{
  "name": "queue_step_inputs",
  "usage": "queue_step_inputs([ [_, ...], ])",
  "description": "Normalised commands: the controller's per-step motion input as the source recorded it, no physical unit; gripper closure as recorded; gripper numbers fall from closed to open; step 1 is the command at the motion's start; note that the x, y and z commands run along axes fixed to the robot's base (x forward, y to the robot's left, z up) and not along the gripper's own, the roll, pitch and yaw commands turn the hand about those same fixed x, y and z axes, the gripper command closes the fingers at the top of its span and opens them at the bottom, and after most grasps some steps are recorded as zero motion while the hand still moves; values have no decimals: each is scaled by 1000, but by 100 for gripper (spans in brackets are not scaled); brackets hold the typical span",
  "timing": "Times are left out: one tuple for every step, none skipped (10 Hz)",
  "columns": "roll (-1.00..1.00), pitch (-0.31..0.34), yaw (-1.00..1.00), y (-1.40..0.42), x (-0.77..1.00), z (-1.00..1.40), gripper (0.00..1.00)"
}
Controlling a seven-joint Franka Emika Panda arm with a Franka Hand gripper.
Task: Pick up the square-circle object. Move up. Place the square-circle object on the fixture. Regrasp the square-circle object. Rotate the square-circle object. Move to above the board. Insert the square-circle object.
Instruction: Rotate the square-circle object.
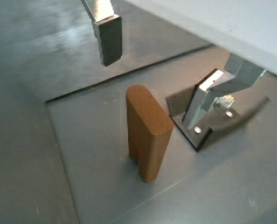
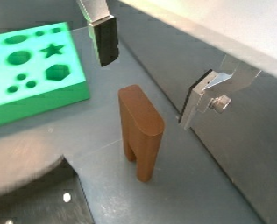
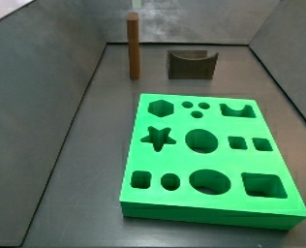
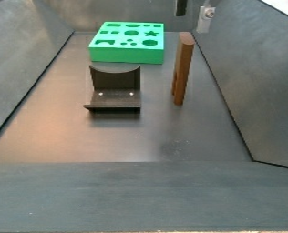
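Observation:
The square-circle object (image 1: 148,136) is a slim brown peg standing upright on the grey floor, touched by nothing; it also shows in both side views (image 3: 134,50) (image 4: 180,68). My gripper (image 1: 154,93) hangs open just above it, and in both wrist views one finger (image 2: 106,42) lies to each side of the peg's top. The fixture (image 3: 191,64), a dark notched block, sits beside the peg, next to the green board (image 3: 214,155). In a side view the fixture (image 4: 114,91) lies between the board (image 4: 128,41) and the camera.
Sloping grey walls (image 3: 78,87) enclose the floor on all sides. The peg stands close to one wall (image 4: 231,82). A dark rounded part (image 2: 36,197) shows at a wrist view's edge.

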Motion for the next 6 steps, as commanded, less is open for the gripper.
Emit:
queue_step_inputs([
  [5, 15, 1000, 4, 33, -24, 0],
  [6, 16, 1000, 4, 33, -24, 0],
  [6, 17, 1000, 4, 33, -24, 0],
  [6, 18, 1000, 4, 33, -23, 0],
  [7, 20, 1000, 4, 33, -23, 0],
  [7, 20, 1000, 4, 34, -23, 0],
])
